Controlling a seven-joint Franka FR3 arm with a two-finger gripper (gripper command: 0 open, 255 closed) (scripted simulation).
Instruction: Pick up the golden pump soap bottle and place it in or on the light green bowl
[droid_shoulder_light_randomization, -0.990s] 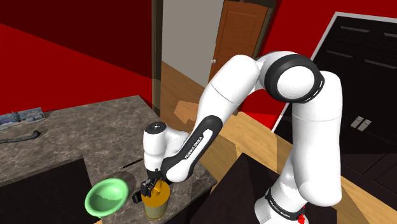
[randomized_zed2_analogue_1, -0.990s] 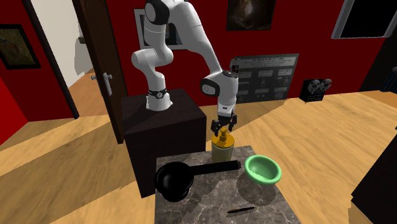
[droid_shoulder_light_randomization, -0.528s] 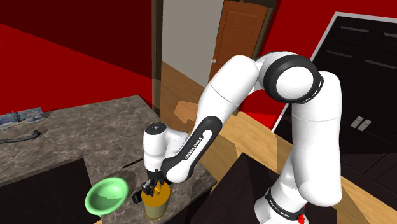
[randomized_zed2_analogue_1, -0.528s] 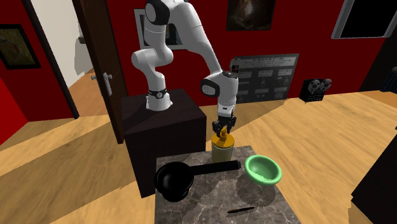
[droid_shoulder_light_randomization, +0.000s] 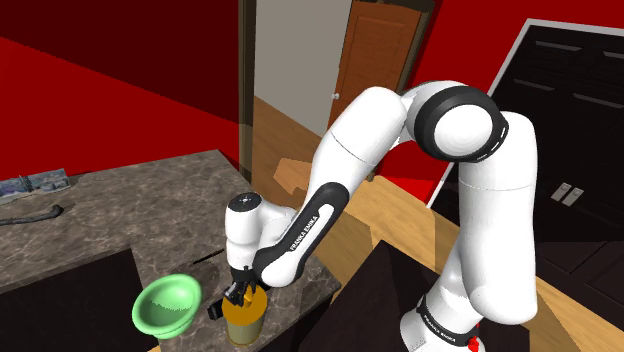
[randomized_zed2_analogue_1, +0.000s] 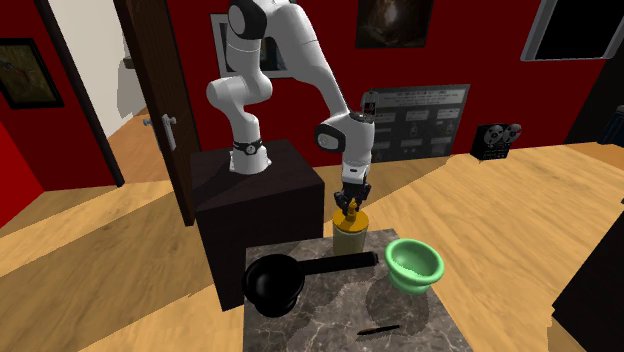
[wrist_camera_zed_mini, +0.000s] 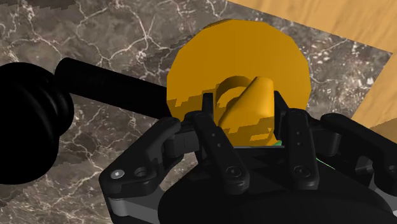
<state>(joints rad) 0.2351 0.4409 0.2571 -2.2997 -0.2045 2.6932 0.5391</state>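
Observation:
The golden pump soap bottle stands upright at the corner of the dark marble counter nearest the stand. My gripper points straight down over it. In the wrist view my gripper is shut on the bottle's pump head, with a black finger pressed to each side above the round golden body. The light green bowl sits on the counter right beside the bottle, apart from the gripper.
A black pan lies on the counter on the bottle's other side, its long handle reaching towards the bottle. A thin black stick lies further along the counter. Small grey and black items rest at the far end.
The fingers have closed from wide apart onto the pump head. The arm and bottle have stayed in place. The bowl has shifted slightly.

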